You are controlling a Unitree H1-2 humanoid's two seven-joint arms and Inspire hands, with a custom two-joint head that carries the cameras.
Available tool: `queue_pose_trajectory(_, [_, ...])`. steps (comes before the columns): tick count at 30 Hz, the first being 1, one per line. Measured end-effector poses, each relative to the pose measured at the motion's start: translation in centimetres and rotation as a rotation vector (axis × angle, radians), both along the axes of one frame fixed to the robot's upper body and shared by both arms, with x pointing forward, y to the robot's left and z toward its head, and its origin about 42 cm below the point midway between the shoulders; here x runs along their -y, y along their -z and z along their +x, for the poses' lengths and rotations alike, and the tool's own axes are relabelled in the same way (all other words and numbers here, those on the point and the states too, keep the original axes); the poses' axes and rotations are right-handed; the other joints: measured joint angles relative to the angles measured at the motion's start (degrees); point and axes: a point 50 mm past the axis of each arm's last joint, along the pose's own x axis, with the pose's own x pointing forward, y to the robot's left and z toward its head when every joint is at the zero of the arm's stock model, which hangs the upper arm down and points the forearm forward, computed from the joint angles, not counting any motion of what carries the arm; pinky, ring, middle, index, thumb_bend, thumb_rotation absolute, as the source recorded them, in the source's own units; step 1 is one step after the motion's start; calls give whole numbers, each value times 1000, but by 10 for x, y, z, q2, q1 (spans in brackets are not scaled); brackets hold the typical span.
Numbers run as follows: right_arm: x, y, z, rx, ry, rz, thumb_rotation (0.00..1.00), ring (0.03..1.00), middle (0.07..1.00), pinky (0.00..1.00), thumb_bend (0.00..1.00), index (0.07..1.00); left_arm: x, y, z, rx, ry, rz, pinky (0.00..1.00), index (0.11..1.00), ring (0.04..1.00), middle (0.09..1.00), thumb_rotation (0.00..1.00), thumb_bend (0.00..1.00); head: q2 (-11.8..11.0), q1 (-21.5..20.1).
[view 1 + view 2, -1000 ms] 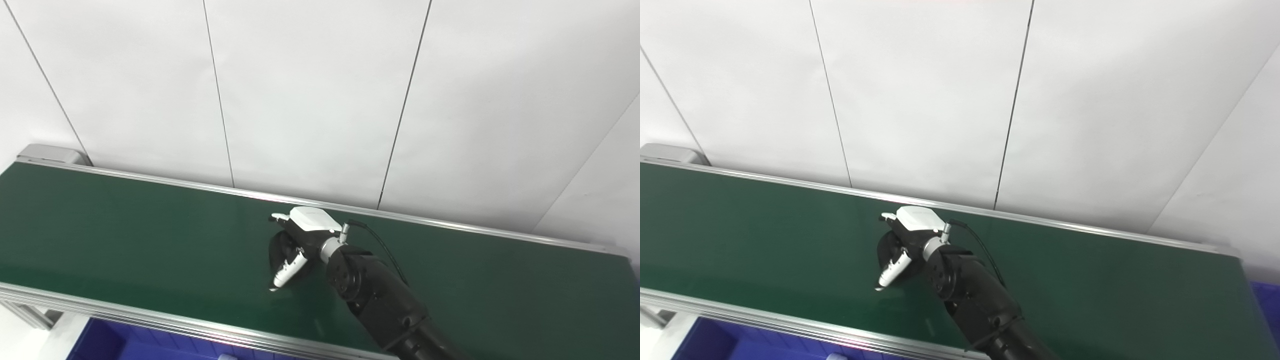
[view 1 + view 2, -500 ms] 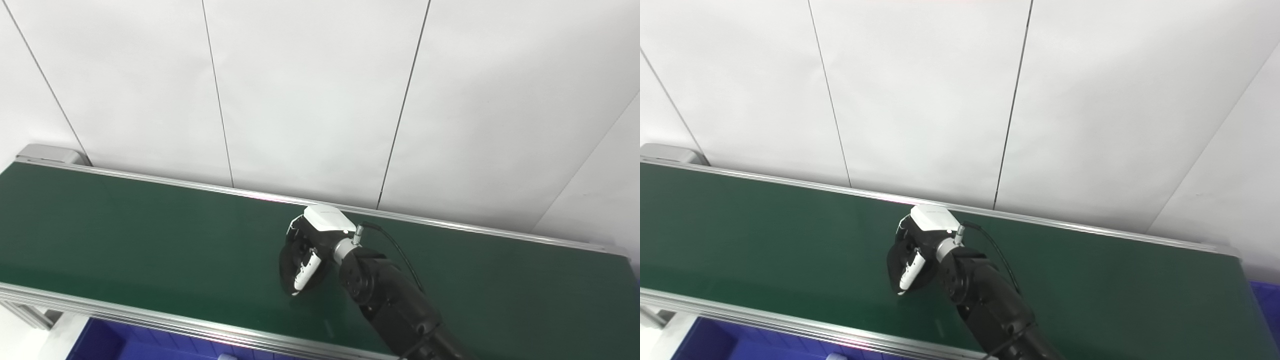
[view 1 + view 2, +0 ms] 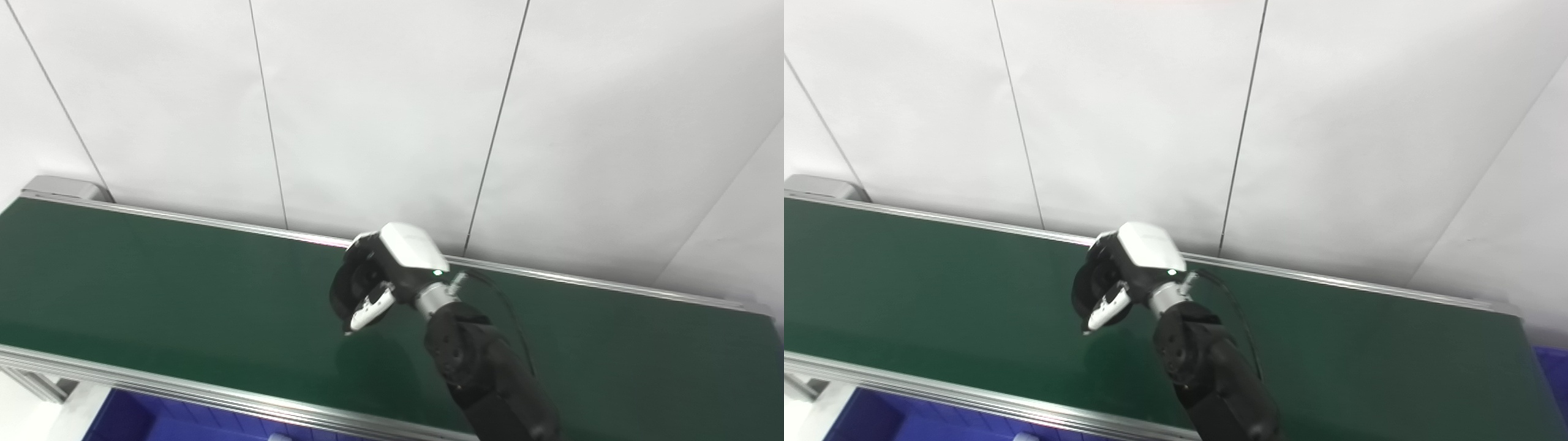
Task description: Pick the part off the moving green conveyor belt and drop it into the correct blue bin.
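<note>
Above the dark green conveyor belt [image 3: 153, 288], the left eye view shows the right robot hand [image 3: 373, 285] curled around a black round part [image 3: 344, 288], lifted clear of the surface; a blue plastic bin [image 3: 141, 422] shows beneath the near aluminium rail [image 3: 184, 392]. From the right eye view, another blue bin corner [image 3: 1552, 361] appears past the belt's right end, and open belt lies either side of the black arm [image 3: 1213, 373].
</note>
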Motion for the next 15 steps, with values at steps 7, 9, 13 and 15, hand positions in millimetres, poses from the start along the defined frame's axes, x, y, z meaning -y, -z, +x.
queue_pose_trajectory(7, [37, -25, -35, 70, 60, 87, 0, 441, 515, 429, 513, 477, -4, -1, 0, 3, -4, 9, 888, 923, 942, 962, 540, 802, 26, -15])
queue_pose_trajectory(9, [50, -29, -44, 84, 74, 106, 0, 417, 506, 381, 511, 503, -5, -2, 0, 6, -3, 10, 894, 931, 946, 964, 546, 807, 32, -19])
queue_pose_trajectory(13, [76, -33, -68, 92, 93, 127, 0, 375, 492, 284, 507, 530, -7, -5, 1, 18, -8, 15, 907, 948, 958, 974, 558, 796, 41, -28])
queue_pose_trajectory(15, [89, -31, -81, 82, 101, 126, 0, 366, 488, 258, 506, 533, -9, -6, 2, 24, -14, 18, 917, 952, 965, 978, 561, 787, 49, -39])
